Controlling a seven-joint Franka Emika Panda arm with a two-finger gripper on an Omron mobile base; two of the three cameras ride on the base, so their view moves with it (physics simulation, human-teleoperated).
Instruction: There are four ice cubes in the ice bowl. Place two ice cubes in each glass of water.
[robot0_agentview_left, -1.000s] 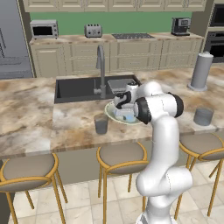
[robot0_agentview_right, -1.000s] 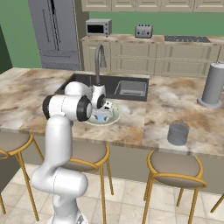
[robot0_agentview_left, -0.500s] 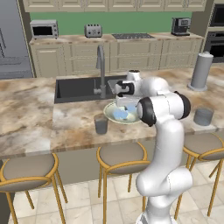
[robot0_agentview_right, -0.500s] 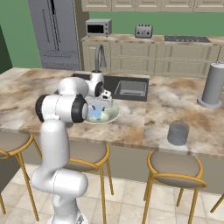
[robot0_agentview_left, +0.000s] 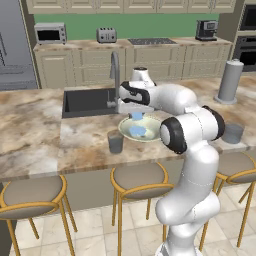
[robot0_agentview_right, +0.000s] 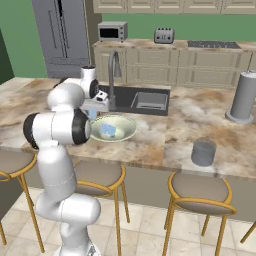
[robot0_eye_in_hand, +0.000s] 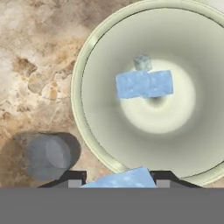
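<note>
Gripping pale-blue translucent ice cube (robot0_eye_in_hand: 119, 180), gripper (robot0_eye_in_hand: 118, 176).

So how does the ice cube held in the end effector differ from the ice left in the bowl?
The held ice cube sits between the tips of the end effector, lifted above the bowl's rim; the ice in the bowl lies on the floor of the ice bowl. The held cube is a single piece; the bowl's ice forms a wider cluster. Both are light blue and translucent.

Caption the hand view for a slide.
Claw holding an ice cube above the bowl, glass beside it.
</note>
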